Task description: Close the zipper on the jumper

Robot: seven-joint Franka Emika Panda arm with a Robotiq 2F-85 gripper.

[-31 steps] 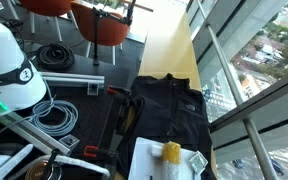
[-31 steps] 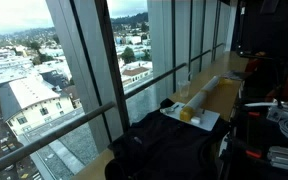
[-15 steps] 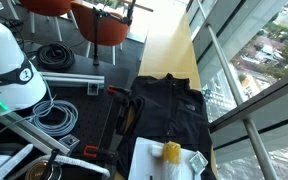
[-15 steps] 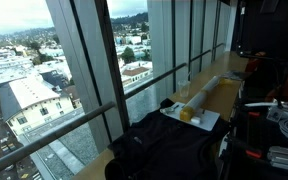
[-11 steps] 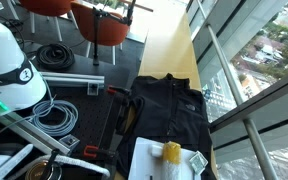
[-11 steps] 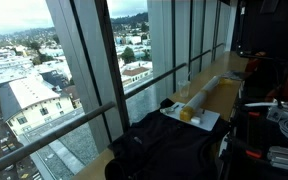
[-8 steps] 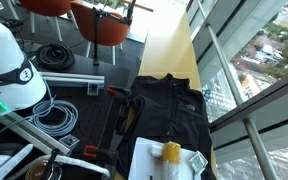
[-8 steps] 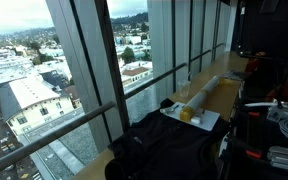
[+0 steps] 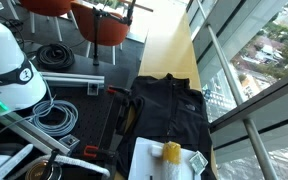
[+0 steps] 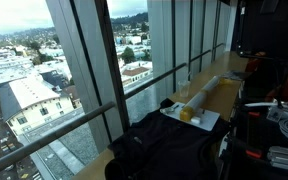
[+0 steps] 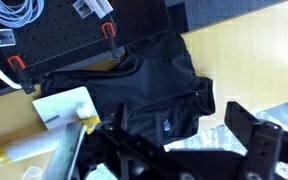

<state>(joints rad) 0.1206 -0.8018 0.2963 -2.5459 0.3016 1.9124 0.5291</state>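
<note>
The black jumper (image 9: 159, 118) lies spread flat on the yellow table (image 9: 174, 50) beside the window, and shows as a dark heap in an exterior view (image 10: 169, 150). In the wrist view the jumper (image 11: 134, 80) fills the middle, its collar toward the right. The zipper (image 11: 159, 98) is only a faint line running from the collar across the front. My gripper (image 11: 184, 150) hangs well above the jumper, at the bottom of the wrist view. It is open, its fingers (image 11: 254, 135) wide apart with nothing between them. It shows in only one of the exterior views, at the top right edge.
A white tray (image 9: 146, 162) with a yellow thing (image 9: 171, 152) lies against the jumper's hem. Black pegboard (image 11: 54, 30) with red clamps (image 11: 109, 30) and coiled cables (image 9: 59, 118) borders the table. Window glass (image 9: 244, 70) runs along the far side. Orange chairs (image 9: 99, 20) stand behind.
</note>
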